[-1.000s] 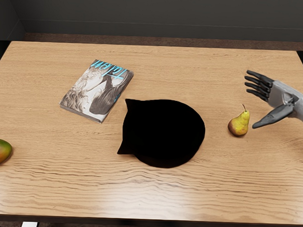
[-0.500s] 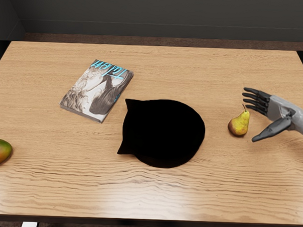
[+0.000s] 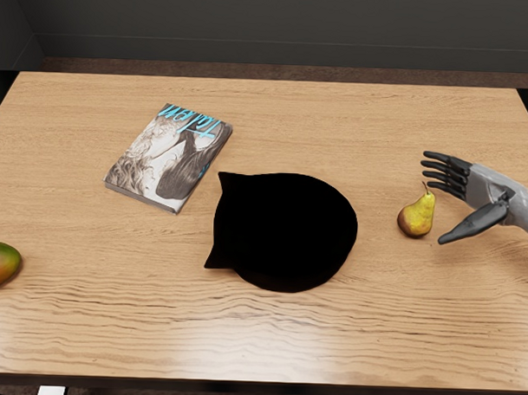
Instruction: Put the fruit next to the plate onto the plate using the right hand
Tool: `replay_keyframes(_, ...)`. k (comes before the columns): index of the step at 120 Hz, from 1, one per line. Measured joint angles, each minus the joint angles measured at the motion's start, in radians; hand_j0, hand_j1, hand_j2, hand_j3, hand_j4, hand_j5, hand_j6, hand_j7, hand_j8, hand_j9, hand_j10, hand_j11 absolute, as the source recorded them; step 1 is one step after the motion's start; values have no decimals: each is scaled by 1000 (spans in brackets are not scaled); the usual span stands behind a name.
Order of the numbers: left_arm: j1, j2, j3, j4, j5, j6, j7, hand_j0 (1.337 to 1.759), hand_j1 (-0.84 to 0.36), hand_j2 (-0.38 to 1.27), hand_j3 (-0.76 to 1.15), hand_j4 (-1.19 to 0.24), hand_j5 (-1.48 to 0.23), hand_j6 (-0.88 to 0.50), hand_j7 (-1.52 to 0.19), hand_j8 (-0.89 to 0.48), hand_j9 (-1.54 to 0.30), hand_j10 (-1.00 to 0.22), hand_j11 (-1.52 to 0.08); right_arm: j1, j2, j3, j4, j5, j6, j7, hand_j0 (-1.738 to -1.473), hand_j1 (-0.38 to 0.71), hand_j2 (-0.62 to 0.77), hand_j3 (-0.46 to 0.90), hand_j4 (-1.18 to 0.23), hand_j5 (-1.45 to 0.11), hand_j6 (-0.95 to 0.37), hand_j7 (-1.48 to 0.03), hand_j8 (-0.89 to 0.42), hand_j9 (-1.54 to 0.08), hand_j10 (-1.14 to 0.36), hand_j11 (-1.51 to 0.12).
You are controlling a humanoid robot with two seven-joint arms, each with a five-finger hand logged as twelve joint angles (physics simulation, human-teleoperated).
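Our right hand (image 3: 472,192) hovers just right of the pear (image 3: 416,215), spread wide open and holding nothing. We see the pear standing upright on the desk (image 3: 336,122), near the black plate (image 3: 284,231) but not touching it.

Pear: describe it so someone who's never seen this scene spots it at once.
On the wooden table, find the black cat-shaped plate in the middle. Just right of it, off the plate, stands the pear, beside the open right hand. It is small, yellow-green with a stem, unlike the rounder red-green mango at the far left edge.
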Motion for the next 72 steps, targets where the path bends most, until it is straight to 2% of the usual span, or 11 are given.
replay_keyframes(37,0,0,0,0,0,0,0,1658,349,0,0,-1,0,-1,0,-1,0,0,0,11,21,0,1,-11,0,0,-1658,-237,-15,0,-98,-125,-99,-125,-98,-125,-97,-125)
replay_keyframes(57,0,0,0,0,0,0,0,1658,349,0,0,-1,0,-1,0,-1,0,0,0,11,22,-1,-1,-61,0,0,-1658,-72,-42,0,-236,-304,-237,-303,-236,-304,-235,-304)
replay_keyframes(72,0,0,0,0,0,0,0,1658,349,0,0,-1,0,-1,0,-1,0,0,0,11,22,-2,-1,-76,0,0,-1658,4,-55,0,-300,-386,-301,-386,-300,-386,-299,-386)
